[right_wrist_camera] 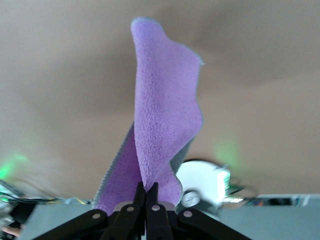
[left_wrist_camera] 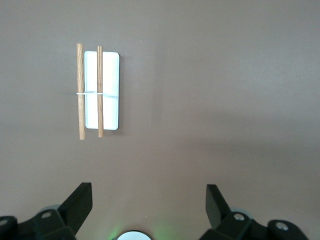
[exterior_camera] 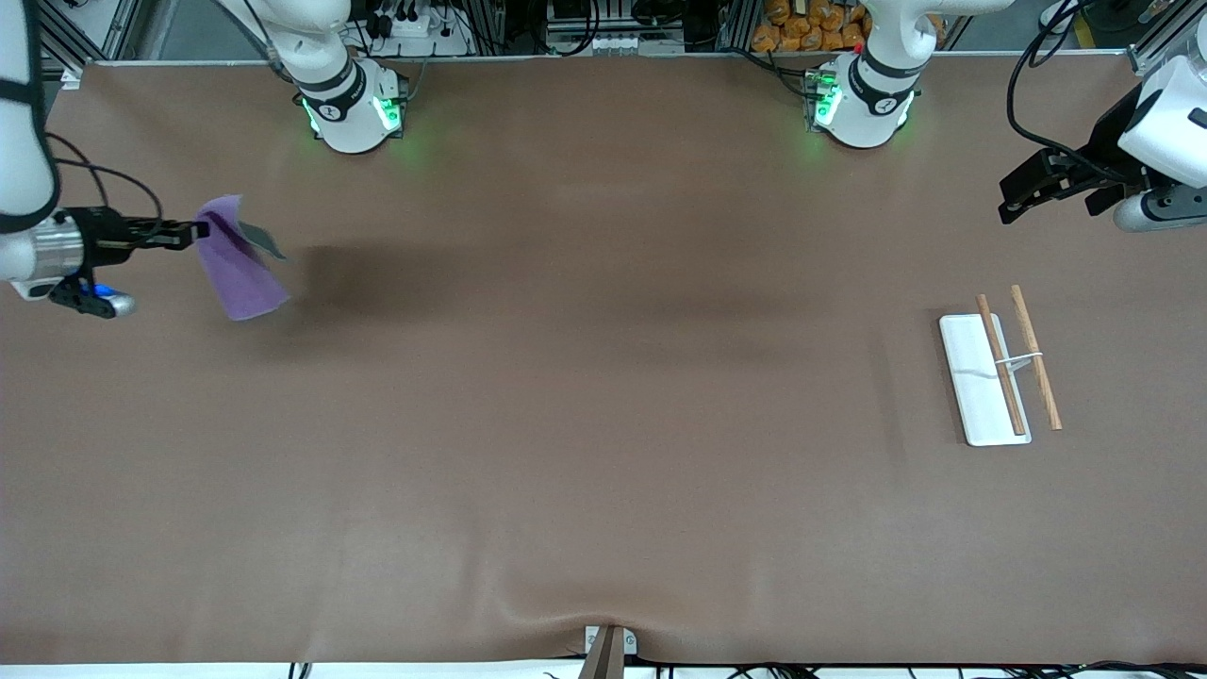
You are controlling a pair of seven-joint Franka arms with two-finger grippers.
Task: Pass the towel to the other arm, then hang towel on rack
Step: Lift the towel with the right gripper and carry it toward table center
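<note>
The small soft towel, fleecy purple on one face and dark grey on the other [exterior_camera: 240, 259], hangs in the air over the right arm's end of the table, pinched at one edge by the right gripper [exterior_camera: 193, 231], whose fingers [right_wrist_camera: 150, 200] are pressed tight on the cloth. It droops and curls below the grip, showing both faces, so it looks light, limp and unable to hold any shape of its own. The nap should give good friction; slipping seems unlikely, bunching more so. For the handover, the free hanging edge or a lower corner looks like the sensible place to take it, clear of the holding fingers.

The left gripper [exterior_camera: 1056, 189] waits with its fingers spread wide, over the left arm's end of the table. Nearer the front camera there stands the small rack, a white base plate with two thin brown wooden rods [exterior_camera: 1000, 368], bare.
</note>
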